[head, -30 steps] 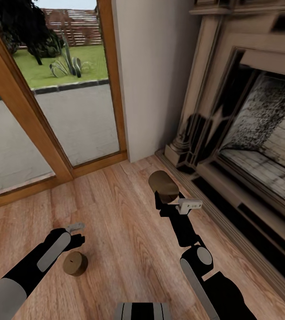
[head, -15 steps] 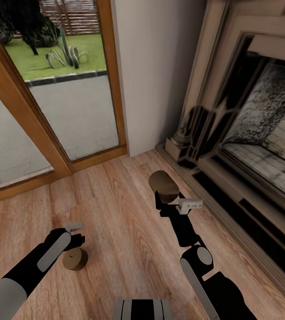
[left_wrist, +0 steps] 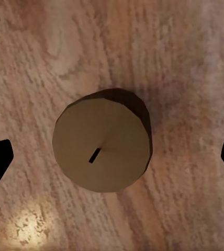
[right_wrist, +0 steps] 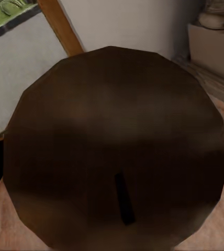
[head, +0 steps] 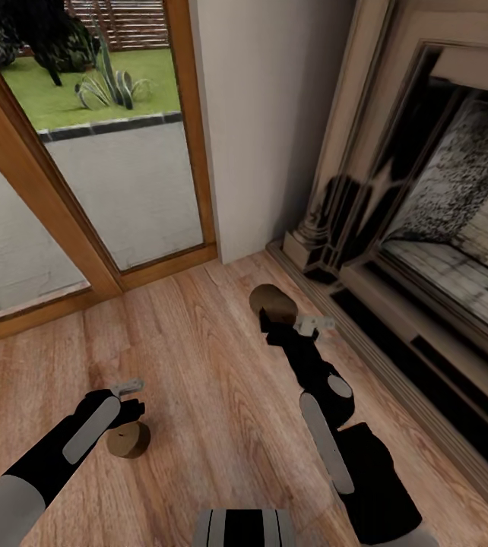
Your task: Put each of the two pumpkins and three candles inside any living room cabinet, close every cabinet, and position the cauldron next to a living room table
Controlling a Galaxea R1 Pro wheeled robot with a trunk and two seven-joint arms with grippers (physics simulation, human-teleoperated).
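Floor candle (head: 128,440) upright under spread left gripper (left_wrist: 112,157), right gripper (head: 277,323) apparently grasping tilted candle (head: 272,301)

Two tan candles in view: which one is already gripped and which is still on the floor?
The stubby tan candle near the stone fireplace is clamped in the right gripper. The other candle stands upright on the wood floor, under the open left gripper.
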